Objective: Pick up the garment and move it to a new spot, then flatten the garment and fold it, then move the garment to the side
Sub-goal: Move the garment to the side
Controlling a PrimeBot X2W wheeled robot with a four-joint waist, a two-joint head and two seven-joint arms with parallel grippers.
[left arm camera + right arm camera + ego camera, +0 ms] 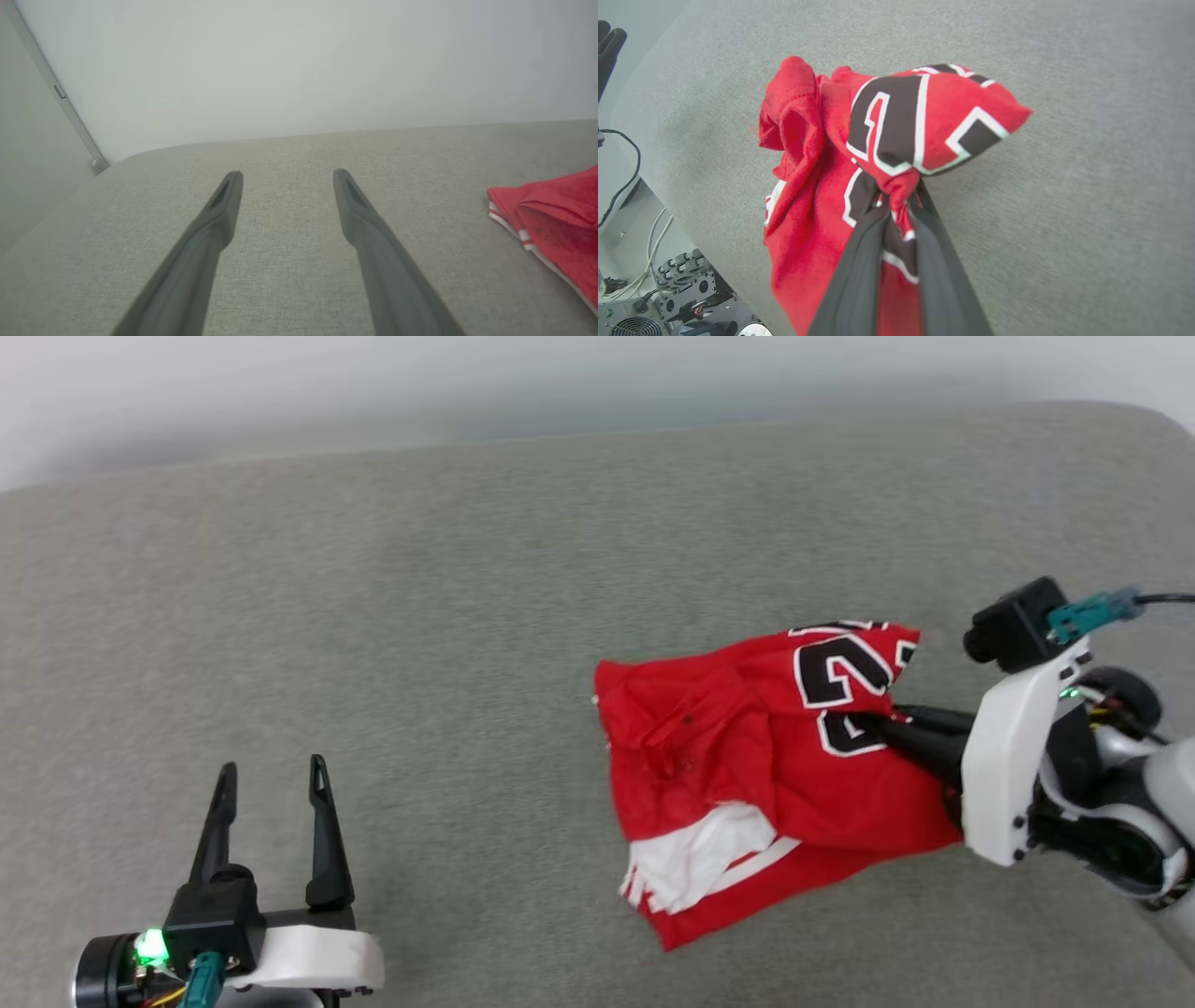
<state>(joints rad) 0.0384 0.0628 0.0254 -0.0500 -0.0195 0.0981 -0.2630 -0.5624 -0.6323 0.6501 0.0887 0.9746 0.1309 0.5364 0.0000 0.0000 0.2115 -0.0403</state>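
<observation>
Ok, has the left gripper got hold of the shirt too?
No, the left gripper stands open over the grey cushion, with the garment well apart, off to its side.

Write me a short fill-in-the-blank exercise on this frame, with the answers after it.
The right pincer grips the crumpled red soft-fabric T-shirt with white sleeves at its black printed ____.
The left pincer stands open and holds ____.
The flat woven fabric surface under the T-shirt is ____ in colour.
In the head view the T-shirt lies to the left pincer's ____.
Missing words: number; nothing; grey; right.
</observation>
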